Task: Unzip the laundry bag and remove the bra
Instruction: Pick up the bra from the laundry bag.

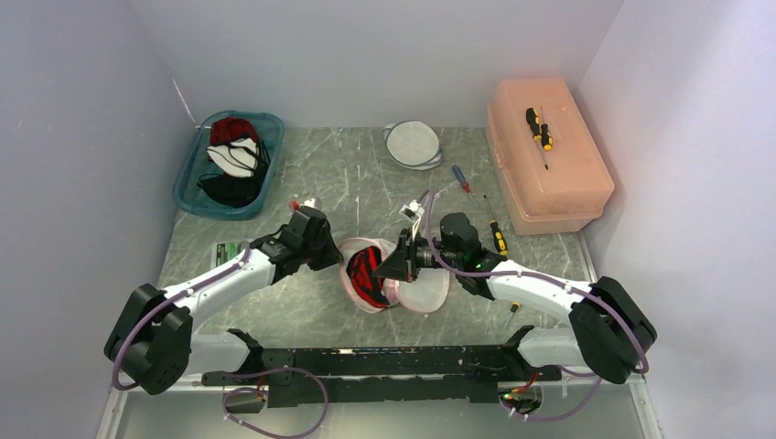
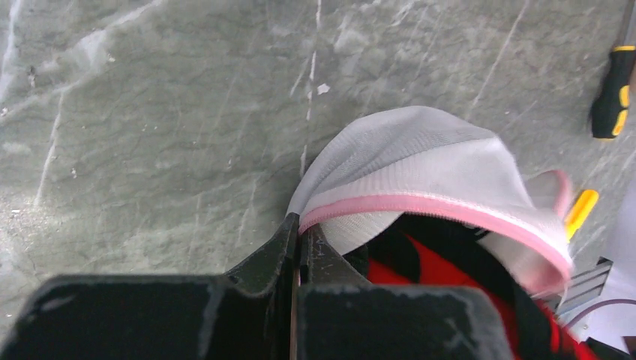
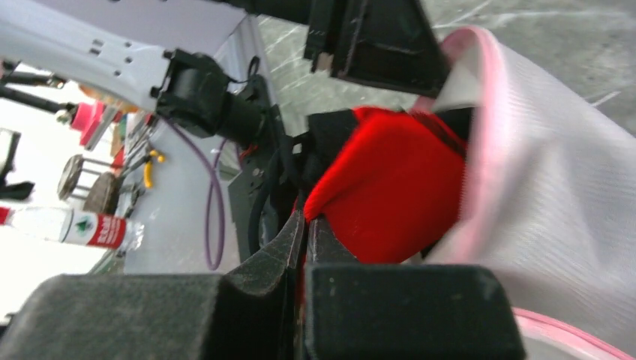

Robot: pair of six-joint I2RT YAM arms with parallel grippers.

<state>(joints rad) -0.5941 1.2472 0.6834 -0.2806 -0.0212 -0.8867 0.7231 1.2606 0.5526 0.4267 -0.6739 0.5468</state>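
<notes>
Pinching left gripper (image 2: 298, 229): jaws pressed together on the pink zip rim of the laundry bag (image 2: 420, 150), holding its mouth up.
Right gripper (image 3: 306, 217): jaws closed, apparently on a red edge of the bra (image 3: 397, 195).
Bra: partly inside the open bag, between both arms on the surface (image 1: 348, 174).
Handling: likely light, soft and limp; straps may snag on the zip, so the cup edge looks the best hold.
Bag mesh: thin, probably slippery; the rim gives the firmer hold.
Far: blue bin (image 1: 229, 165) of garments, well apart.
</notes>
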